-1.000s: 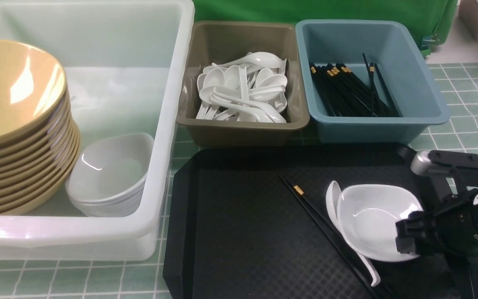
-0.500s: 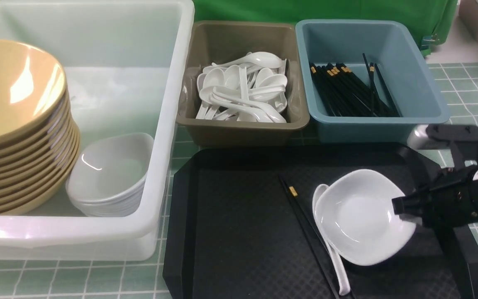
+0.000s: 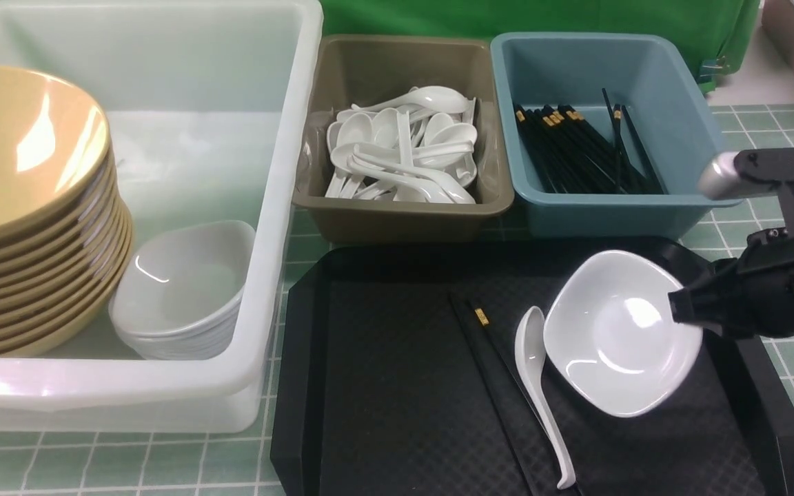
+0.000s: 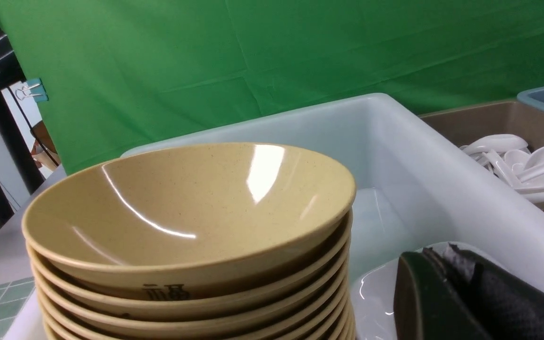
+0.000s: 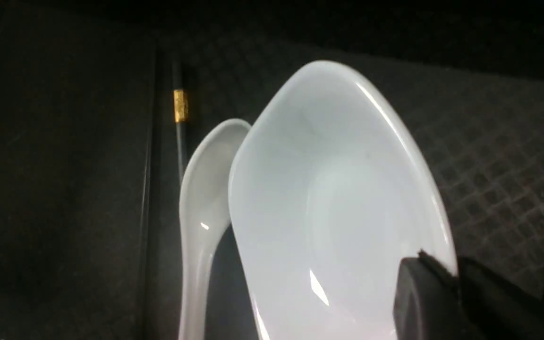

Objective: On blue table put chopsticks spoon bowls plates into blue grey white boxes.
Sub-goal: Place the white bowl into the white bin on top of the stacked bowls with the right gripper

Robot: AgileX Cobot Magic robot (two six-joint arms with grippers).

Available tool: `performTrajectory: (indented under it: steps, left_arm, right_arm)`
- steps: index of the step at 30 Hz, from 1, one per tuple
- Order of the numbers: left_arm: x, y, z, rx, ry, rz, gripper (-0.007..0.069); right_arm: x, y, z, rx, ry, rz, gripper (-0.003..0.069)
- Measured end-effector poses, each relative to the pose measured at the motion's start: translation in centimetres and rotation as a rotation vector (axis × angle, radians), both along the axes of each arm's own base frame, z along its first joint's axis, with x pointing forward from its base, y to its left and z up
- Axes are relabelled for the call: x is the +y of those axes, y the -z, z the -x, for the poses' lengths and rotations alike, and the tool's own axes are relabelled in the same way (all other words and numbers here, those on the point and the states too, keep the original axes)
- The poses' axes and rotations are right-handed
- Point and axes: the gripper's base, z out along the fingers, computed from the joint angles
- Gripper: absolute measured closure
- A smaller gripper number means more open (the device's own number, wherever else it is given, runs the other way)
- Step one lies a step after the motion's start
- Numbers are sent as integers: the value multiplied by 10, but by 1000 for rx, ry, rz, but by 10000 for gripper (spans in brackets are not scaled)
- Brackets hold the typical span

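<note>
My right gripper (image 3: 676, 310) is shut on the right rim of a white bowl (image 3: 617, 334), holding it tilted above the black tray (image 3: 383, 386). In the right wrist view the fingers (image 5: 423, 288) pinch the bowl (image 5: 338, 198) at its edge. A white spoon (image 3: 538, 386) and a pair of black chopsticks (image 3: 490, 351) lie on the tray just left of the bowl. My left gripper (image 4: 437, 252) is shut and empty, hovering by the stacked white dishes (image 3: 183, 289) in the white box (image 3: 280, 172).
A tall stack of tan bowls (image 3: 25, 207) fills the white box's left side. The grey box (image 3: 404, 213) holds several white spoons, and the blue box (image 3: 645, 213) holds several black chopsticks. Both stand behind the tray on the green tiled table.
My right gripper closed on the bowl's rim and raised it off the tray, tilting it and moving back. The spoon and chopsticks slid left. The left arm stayed still.
</note>
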Motion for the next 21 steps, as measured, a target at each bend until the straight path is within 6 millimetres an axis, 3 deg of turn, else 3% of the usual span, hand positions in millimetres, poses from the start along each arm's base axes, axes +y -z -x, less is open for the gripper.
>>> performTrajectory:
  steps: [4, 10, 12, 17, 18, 19, 21]
  left_arm:
    - [0, 0, 0, -1, -1, -3, 622]
    - [0, 0, 0, -1, -1, -4, 622]
    - [0, 0, 0, -4, 0, -4, 622]
    - [0, -1, 0, -6, 1, 2, 622]
    - [0, -1, 0, -6, 1, 5, 622]
    - [0, -1, 0, -6, 1, 7, 622]
    - [0, -1, 0, -5, 1, 13, 622]
  right_arm:
    - [5, -15, 0, -34, -17, -61, 578]
    - [30, -86, -3, -268, -108, -321, 578]
    - [47, -96, -4, -300, -159, -394, 578]
    - [113, -108, -10, -342, -341, -511, 578]
    - [137, -100, -18, -328, -376, -512, 578]
    - [139, -100, -16, -326, -384, -514, 578]
    - [176, -90, -28, -304, -427, -512, 578]
